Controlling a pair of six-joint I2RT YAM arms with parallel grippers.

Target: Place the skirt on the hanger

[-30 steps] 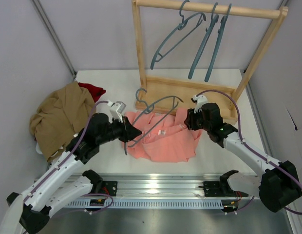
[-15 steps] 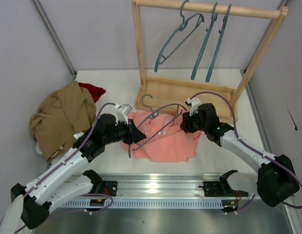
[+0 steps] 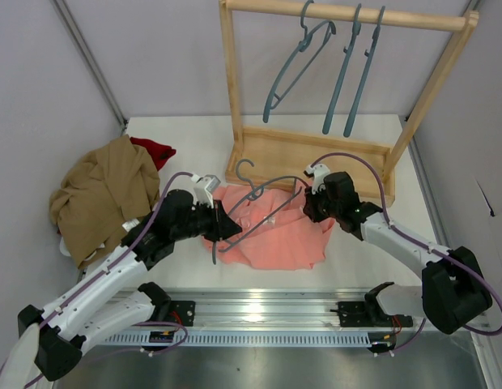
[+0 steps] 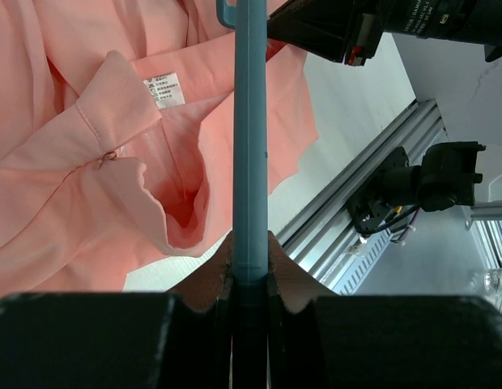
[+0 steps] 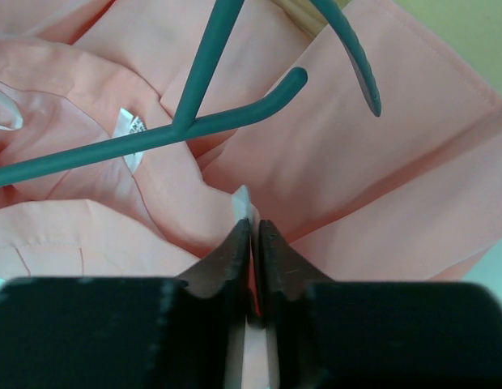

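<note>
The salmon-pink skirt (image 3: 275,239) lies crumpled on the table between the two arms, its white label (image 4: 164,89) showing inside. My left gripper (image 3: 231,231) is shut on the left shoulder arm of the teal hanger (image 3: 253,191) and holds it over the skirt, hook pointing toward the rack. In the left wrist view the hanger arm (image 4: 251,121) runs straight out from my shut gripper (image 4: 251,258). My right gripper (image 3: 308,207) sits at the skirt's right edge. In its wrist view, the gripper (image 5: 253,231) is shut on a raised fold of the skirt (image 5: 380,154), with the hanger's arm (image 5: 194,130) just beyond.
A tan-brown garment (image 3: 101,194) and a dark red garment (image 3: 154,150) lie at the left. The wooden rack (image 3: 316,150) stands behind the skirt with three teal hangers (image 3: 340,73) on its rail. A metal rail (image 3: 267,312) runs along the near edge.
My right gripper has moved left onto the skirt and closed on a fold. My left gripper carried the hanger a little right over the skirt. The hangers on the rack swing slightly.
</note>
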